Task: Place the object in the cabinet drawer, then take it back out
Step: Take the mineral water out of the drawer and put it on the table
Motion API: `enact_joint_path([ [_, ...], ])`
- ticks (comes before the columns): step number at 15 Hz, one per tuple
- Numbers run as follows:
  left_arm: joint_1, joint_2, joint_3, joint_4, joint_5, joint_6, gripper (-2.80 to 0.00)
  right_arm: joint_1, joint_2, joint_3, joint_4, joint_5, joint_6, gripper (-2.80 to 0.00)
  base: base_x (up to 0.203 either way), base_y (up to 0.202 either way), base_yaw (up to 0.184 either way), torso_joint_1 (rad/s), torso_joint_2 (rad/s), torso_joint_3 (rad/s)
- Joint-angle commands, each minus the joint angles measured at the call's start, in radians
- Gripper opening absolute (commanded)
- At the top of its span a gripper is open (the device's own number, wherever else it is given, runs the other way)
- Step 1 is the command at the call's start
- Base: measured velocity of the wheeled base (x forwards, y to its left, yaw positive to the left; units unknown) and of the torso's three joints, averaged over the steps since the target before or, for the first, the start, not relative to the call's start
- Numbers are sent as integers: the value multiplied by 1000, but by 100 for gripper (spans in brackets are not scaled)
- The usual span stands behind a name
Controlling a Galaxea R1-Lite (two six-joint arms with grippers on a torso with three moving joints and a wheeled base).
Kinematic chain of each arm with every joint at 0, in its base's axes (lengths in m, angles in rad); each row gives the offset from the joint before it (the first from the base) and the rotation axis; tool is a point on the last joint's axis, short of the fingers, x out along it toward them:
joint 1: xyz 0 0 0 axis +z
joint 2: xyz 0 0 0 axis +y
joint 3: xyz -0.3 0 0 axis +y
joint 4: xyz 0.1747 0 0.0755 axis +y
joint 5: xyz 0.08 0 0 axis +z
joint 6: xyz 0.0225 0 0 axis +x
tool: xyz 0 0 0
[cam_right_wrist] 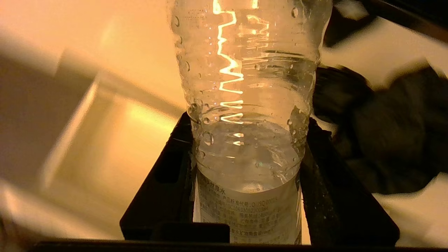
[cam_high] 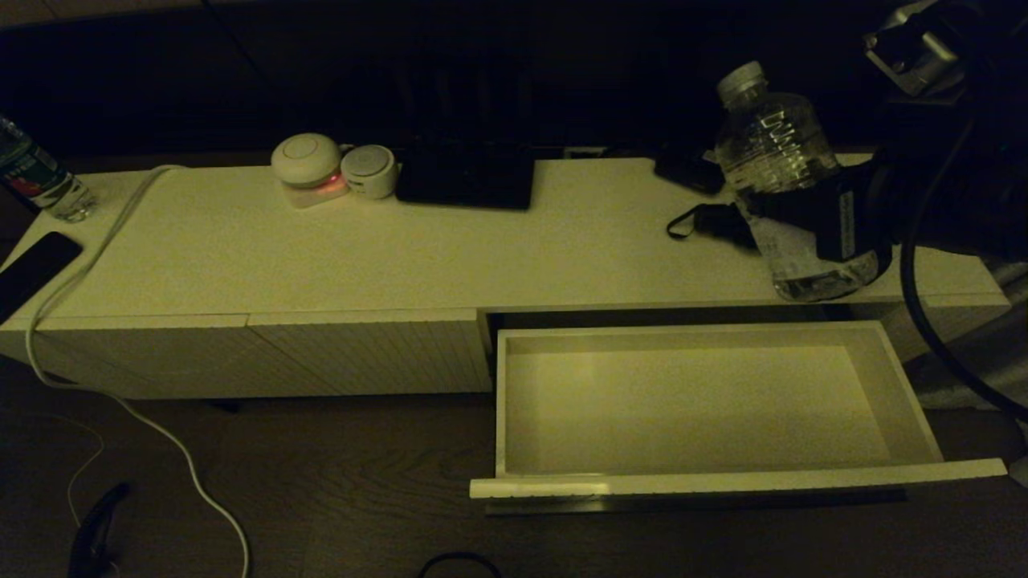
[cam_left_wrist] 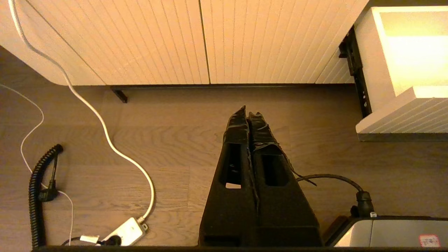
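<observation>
Right hand [cam_right_wrist: 245, 182] grips half-full water bottle [cam_high: 775, 172].

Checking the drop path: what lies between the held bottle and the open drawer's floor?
The cabinet top: in the head view the bottle, in the right gripper, hangs above that top, behind the bare cabinet drawer.

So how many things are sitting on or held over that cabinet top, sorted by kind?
Water bottles: 2, one in the right gripper, one at the far left
Round white gadgets: 2
Phone: 1
Dark items, unclear: 3
Total: 8
</observation>
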Motion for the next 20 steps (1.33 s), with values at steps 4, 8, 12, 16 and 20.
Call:
enact_joint_path([
  [4, 0, 0, 2, 0, 1, -1, -280, 49, 187, 71, -396, -293, 154, -280, 0, 0, 0, 0, 0, 0],
  [8, 0, 0, 1, 0, 1, -1, -280, 71, 434, 66, -773, -478, 162, -280, 0, 0, 0, 0, 0, 0],
  [12, 0, 0, 2, 0, 1, -1, -280, 73, 601, -94, -1014, -565, 149, -280, 0, 0, 0, 0, 0, 0],
  [16, 0, -2, 2, 0, 1, -1, -280, 77, 672, -181, -1215, -580, 79, -280, 0, 0, 0, 0, 0, 0],
  [20, 0, -2, 2, 0, 1, -1, -280, 95, 836, -266, -1483, -558, -117, -280, 0, 0, 0, 0, 0, 0],
])
